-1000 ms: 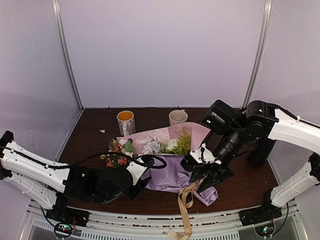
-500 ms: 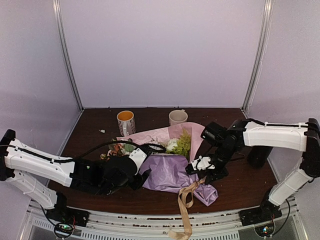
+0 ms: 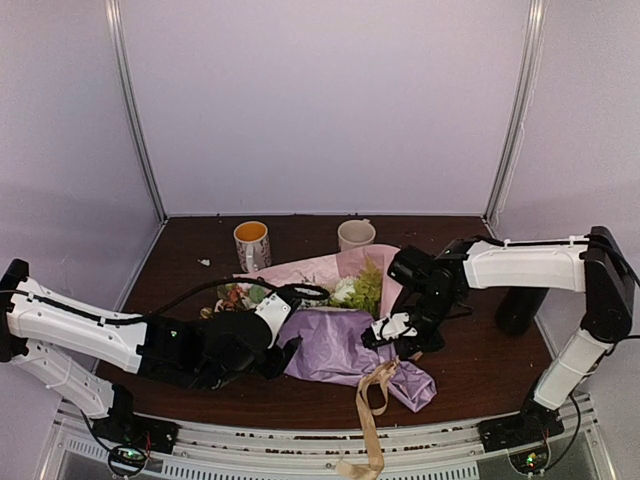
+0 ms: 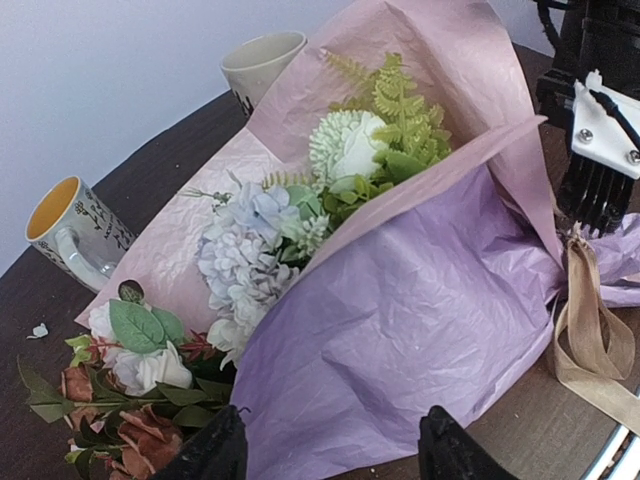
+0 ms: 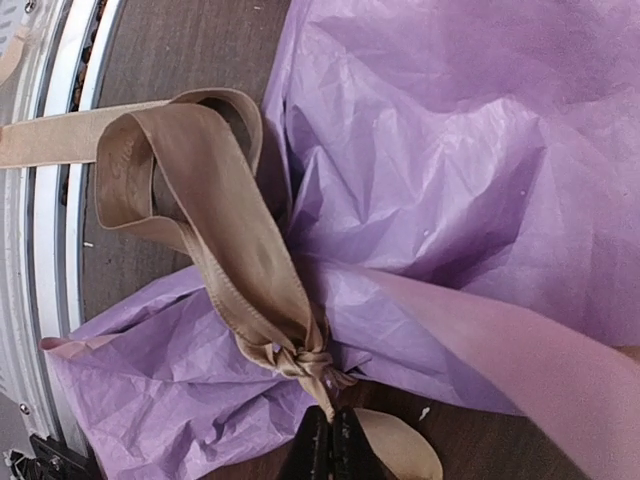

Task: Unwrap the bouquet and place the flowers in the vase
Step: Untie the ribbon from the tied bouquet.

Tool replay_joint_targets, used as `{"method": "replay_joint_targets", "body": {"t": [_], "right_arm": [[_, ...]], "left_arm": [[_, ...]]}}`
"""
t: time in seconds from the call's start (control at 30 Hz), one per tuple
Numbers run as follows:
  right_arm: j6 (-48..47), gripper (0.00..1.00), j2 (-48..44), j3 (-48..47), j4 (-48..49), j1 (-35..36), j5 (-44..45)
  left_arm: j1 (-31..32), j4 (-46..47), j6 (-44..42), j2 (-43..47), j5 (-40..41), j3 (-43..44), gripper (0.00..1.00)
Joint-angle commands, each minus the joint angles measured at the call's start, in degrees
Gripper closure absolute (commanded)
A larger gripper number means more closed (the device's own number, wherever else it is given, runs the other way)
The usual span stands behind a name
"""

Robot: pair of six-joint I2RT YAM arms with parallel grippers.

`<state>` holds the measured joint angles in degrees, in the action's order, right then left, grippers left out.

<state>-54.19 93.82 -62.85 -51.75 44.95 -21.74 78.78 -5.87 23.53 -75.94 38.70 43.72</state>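
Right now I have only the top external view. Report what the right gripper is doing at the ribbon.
Observer: In the right wrist view, the right gripper is shut on a tail of the ribbon, just below the knot.
Operator: Give me the left gripper too.
Observer: In the left wrist view, the left gripper is open, with nothing between its fingers.
Operator: Say whether the bow is undone.
Observer: Not yet. The right wrist view shows the knot tied tight around the gathered paper.
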Motion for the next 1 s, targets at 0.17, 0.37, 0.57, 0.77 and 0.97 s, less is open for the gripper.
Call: {"method": "replay_joint_targets", "body": {"t": [0.17, 0.37, 0.57, 0.77, 0.97], "right_arm": [[1.5, 1.0, -12.3, -5.8, -8.7, -0.5, 0.4], [3.3, 1.0, -16.9, -10.4, -12.3, -0.6, 1.3], [4.9, 1.0, -20.8, -15.9, -13.2, -1.1, 2.6], [5.2, 1.0, -23.1, -21.3, -14.9, -2.2, 4.4], [6.4, 1.0, -24.3, -24.9, -16.1, -6.5, 3.3]], "left_arm": [[-1.3, 3.1, -2.0, 0.3, -0.3, 0.5, 0.39], [-1.7, 3.6, -3.1, -0.1, -1.0, 0.7, 0.39], [-2.1, 3.6, -3.8, 0.0, -0.9, 1.0, 0.39], [-2.3, 3.7, -4.1, 0.0, -1.1, 1.1, 0.39], [-2.3, 3.7, -4.1, 0.1, -1.2, 1.2, 0.39]]}}
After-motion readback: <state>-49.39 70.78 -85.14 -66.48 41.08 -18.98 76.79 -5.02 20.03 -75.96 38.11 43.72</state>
